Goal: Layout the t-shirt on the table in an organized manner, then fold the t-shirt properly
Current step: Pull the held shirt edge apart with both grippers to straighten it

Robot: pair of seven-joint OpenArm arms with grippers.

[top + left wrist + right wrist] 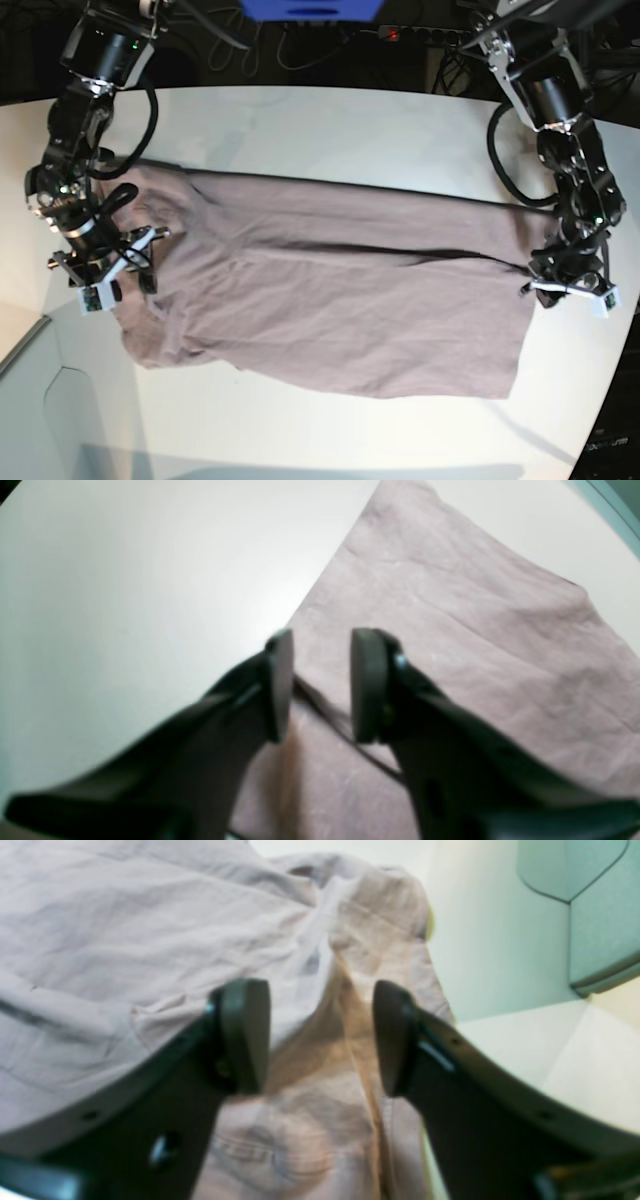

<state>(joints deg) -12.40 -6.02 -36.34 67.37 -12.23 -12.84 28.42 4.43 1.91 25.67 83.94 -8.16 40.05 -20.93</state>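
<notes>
The t-shirt (330, 290) is lying spread across the worktop (330, 130). Both the left hand (320, 685) and right hand (320, 1037) are hanging open, gripping nothing. The soft, light cloth is probably best pinched at hem corners or shoulders.

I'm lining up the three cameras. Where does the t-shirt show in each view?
Left wrist: the t-shirt fills the right half, under the open left end effector.
Right wrist: it covers the left and centre, bunched behind the open right end effector.
Base: spread across the middle.
Shared landmark: the white table.
</notes>
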